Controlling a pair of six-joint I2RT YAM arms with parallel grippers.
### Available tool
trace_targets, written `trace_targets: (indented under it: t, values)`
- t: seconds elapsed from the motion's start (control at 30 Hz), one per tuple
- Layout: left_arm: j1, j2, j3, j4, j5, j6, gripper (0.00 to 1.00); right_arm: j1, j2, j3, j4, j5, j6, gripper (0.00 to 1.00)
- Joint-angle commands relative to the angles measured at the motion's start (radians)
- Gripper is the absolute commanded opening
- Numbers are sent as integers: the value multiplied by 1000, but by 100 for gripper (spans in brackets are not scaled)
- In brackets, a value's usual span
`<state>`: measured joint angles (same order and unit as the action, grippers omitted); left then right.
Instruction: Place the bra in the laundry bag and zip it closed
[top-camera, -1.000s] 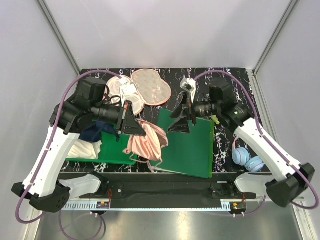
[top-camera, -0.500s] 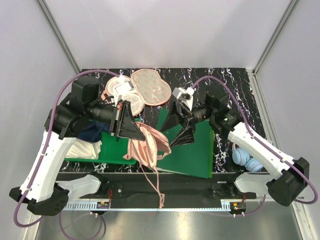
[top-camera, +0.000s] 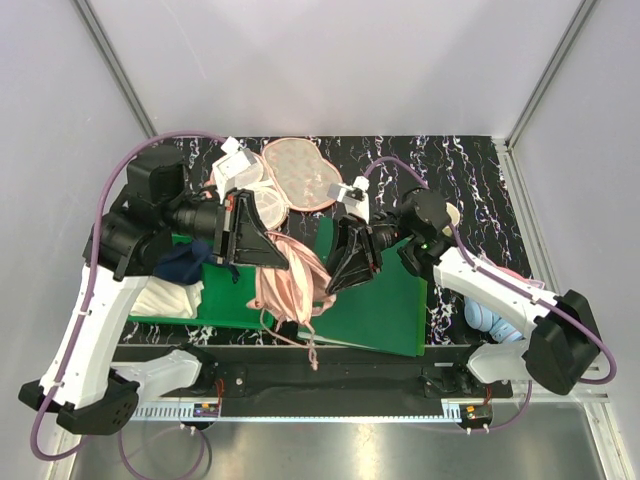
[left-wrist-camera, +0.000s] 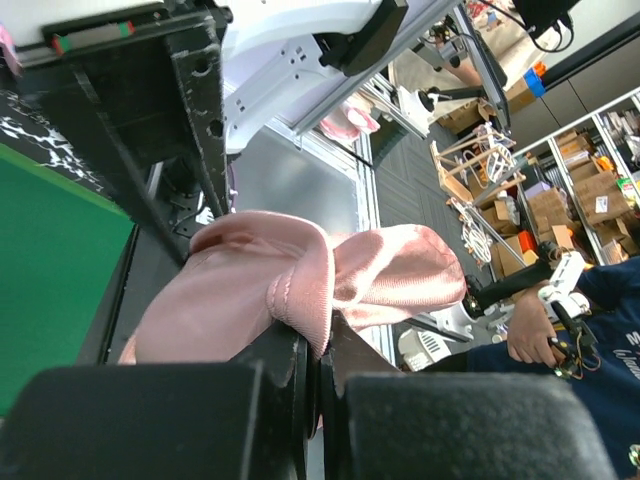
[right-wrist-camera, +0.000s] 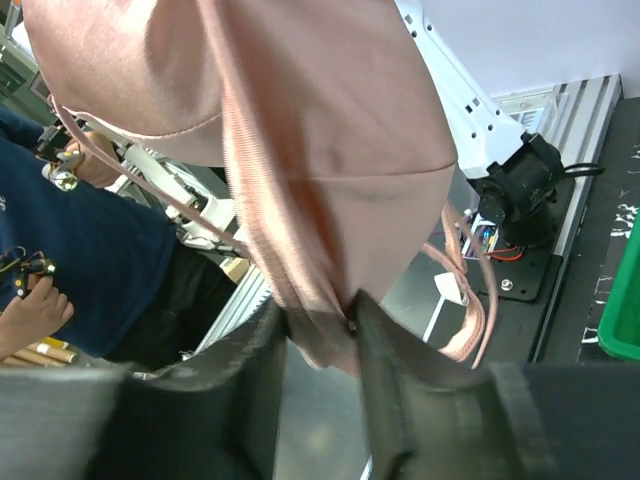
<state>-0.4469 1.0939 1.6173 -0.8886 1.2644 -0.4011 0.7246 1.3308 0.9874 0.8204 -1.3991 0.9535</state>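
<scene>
Seen from above, the left claw is clamped tight on the pink bra and holds it up over a green bin. The right claw meets the bra's other side, its fingers partly closed and pressing a fold between them. The laundry bag lies open at the back of the table, well apart.

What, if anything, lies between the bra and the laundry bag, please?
Nothing visible does: the bra, pinched by the left gripper and right gripper, hangs well short of the laundry bag.
</scene>
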Motion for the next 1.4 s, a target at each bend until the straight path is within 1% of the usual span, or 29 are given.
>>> trace_targets:
  t: [0.0, 0.03, 0.07, 0.1, 0.13, 0.17, 0.2, 0.23, 0.27, 0.3, 0.33, 0.37, 0.4, 0.43, 0.47, 0.5, 0.53, 0.57, 0.6, 0.67, 0.73, 0.77, 0.87, 0.9, 0.97, 1.0, 1.07, 1.2, 1.37]
  values:
    - [33, -25, 9, 54, 50, -21, 0, 10, -34, 25, -83, 8, -37, 27]
    - [39, -29, -3, 54, 47, -18, 0, 9, -41, 43, -133, 8, -67, 21]
    - [45, -35, -11, 56, 43, -18, 0, 9, -48, 49, -183, 14, -141, 16]
    - [65, -49, -23, 56, 24, -15, 0, 7, -67, 57, -313, 23, -189, 2]
    - [77, -60, -42, 51, 7, -5, 0, 6, -76, 81, -401, 31, -247, 0]
    - [86, -71, -52, 30, -16, 8, 0, 6, -84, 103, -508, 72, -416, 0]
    - [96, -78, -60, 1, -101, 31, 0, 4, -93, 134, -807, 124, -535, 0]
    - [96, -91, -68, -41, -156, 97, 0, 3, -94, 207, -969, 185, -652, 0]
    - [96, -88, -66, -137, -221, 128, 0, 2, -91, 242, -1086, 328, -837, 0]
    - [94, -80, -68, -189, -385, 174, 0, 2, -84, 276, -1271, 433, -911, 0]
    - [93, -59, -68, -240, -443, 198, 0, 2, -75, 333, -1328, 544, -949, 0]
    - [91, -48, -77, -307, -491, 214, 0, -1, -62, 359, -1371, 739, -1042, 0]
    - [85, -45, -82, -322, -660, 212, 0, -1, -27, 388, -1435, 828, -1076, 0]
    - [86, -36, -89, -323, -716, 209, 0, -4, -3, 442, -1458, 898, -1113, 0]
    - [86, -26, -108, -316, -764, 205, 0, -4, 45, 467, -1477, 1043, -1174, 0]
    - [86, -20, -117, -314, -927, 150, 0, -4, 68, 493, -1477, 1118, -1200, 0]
    - [86, -16, -134, -265, -969, 139, 0, -5, 93, 540, -1475, 1197, -1248, 0]
    - [86, -9, -151, -239, -996, 137, 0, -8, 144, 565, -1468, 1358, -1266, 0]
    - [85, -9, -177, -210, -1098, 107, 0, -13, 172, 594, -1468, 1393, -1288, 0]
    - [86, 6, -189, -142, -1189, 90, 0, -42, 241, 675, -1442, 1506, -1363, 0]
    - [86, 21, -195, -81, -1314, 47, 0, -57, 295, 764, -1429, 1554, -1456, 0]
    - [86, 32, -200, -55, -1377, 36, 0, -71, 345, 792, -1399, 1619, -1484, 0]
    - [85, 114, -200, 65, -1425, -45, 0, -111, 456, 919, -1353, 1661, -1543, 0]
    - [85, 141, -191, 117, -1435, -65, 0, -122, 487, 1004, -1350, 1661, -1556, 0]
    - [74, 194, -172, 164, -1454, -97, 0, -134, 573, 1085, -1334, 1667, -1591, 0]
    - [68, 263, -142, 201, -1465, -102, 0, -139, 602, 1161, -1325, 1684, -1614, 0]
    - [51, 335, -99, 224, -1487, -107, 0, -152, 686, 1281, -1322, 1721, -1619, 0]
    - [34, 503, 2, 264, -1518, -172, 0, -159, 780, 1370, -1258, 1743, -1639, 0]
    - [37, 598, 1, 338, -1456, -310, 0, -160, 919, 1500, -1198, 1784, -1665, 0]
